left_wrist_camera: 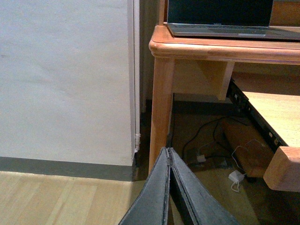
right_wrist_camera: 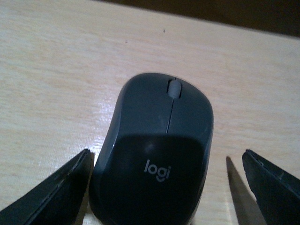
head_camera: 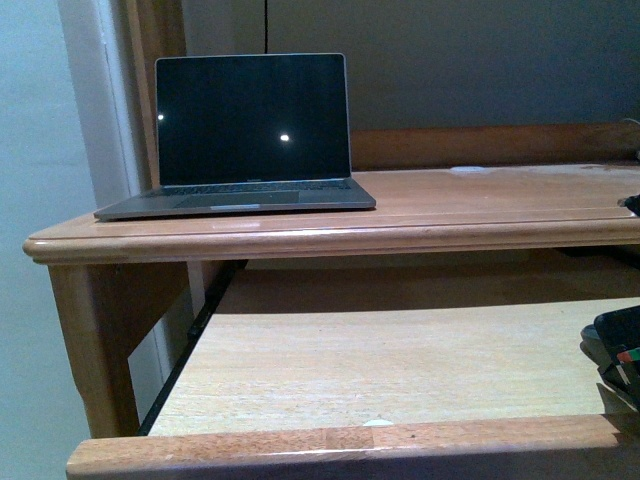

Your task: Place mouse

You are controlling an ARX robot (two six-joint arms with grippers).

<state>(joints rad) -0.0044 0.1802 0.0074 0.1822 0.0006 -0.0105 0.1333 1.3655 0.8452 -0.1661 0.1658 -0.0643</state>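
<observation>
Right gripper is hovering low, black fingers spread wide, straddling the small dark grey domed plastic mouse. The mouse is sitting on the pale wooden pull-out shelf. Left gripper is hanging beside the orange-brown wooden desk leg, fingers pressed together, holding nothing.

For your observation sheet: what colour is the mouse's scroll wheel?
Mid grey scroll wheel, dark grey mouse; best in right wrist view.
</observation>
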